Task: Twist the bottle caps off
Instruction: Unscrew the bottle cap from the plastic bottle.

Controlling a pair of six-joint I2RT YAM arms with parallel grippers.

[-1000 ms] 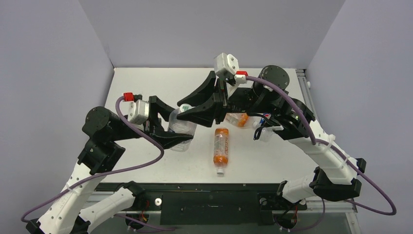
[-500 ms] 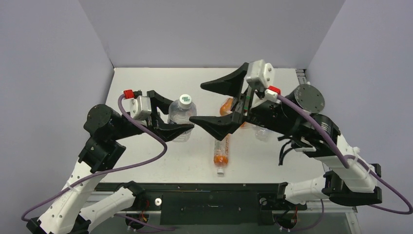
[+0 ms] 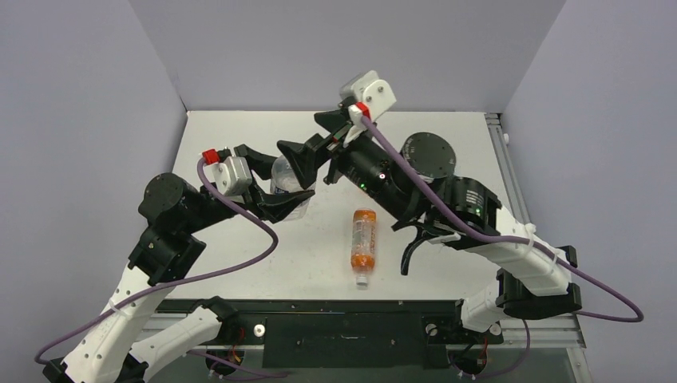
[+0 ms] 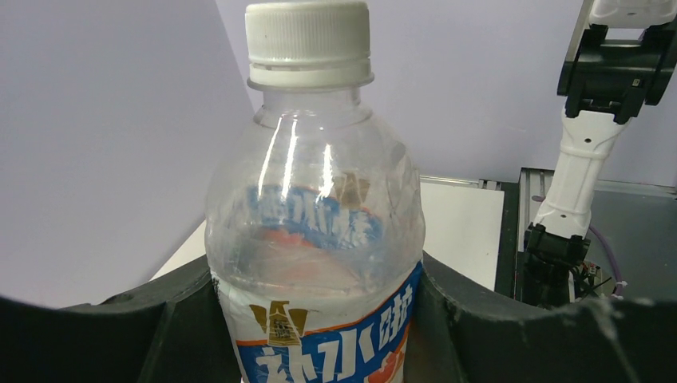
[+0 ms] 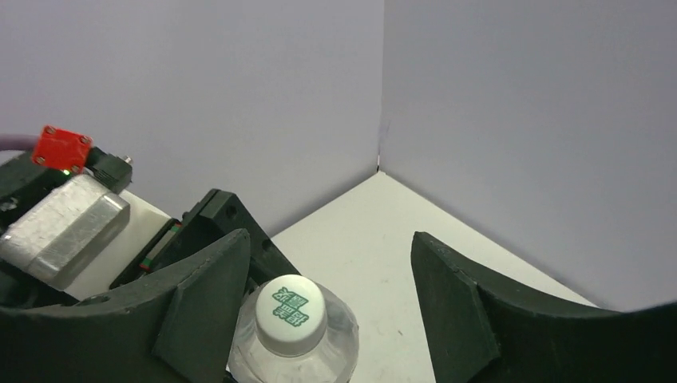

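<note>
Jaws of the left gripper [image 4: 315, 295] are clamped on the clear plastic bottle with a blue, white and red label [image 4: 311, 199], one black finger [image 4: 104, 335] pressed to each side of its lower body. The bottle stands upright, at about ten o'clock from the middle of the white table [image 3: 303, 263] in the top view. Its white ribbed screw cap with a green mark on top [image 5: 294, 313] is seated on the neck.

The right gripper [image 5: 335, 307] hangs above the bottle with its jaws well apart. The cap sits down between them, nearer the finger at nine o'clock in the right wrist view. Whether that finger touches the cap I cannot tell; the finger at three o'clock is clear of it.

A slim orange plastic bottle [image 3: 363, 238] lies flat at about six o'clock from the table's middle, apart from both grippers. Its small white cap [image 3: 362, 280] is on and points to six o'clock. The right arm hides the table at three o'clock of the clear bottle in the top view.
</note>
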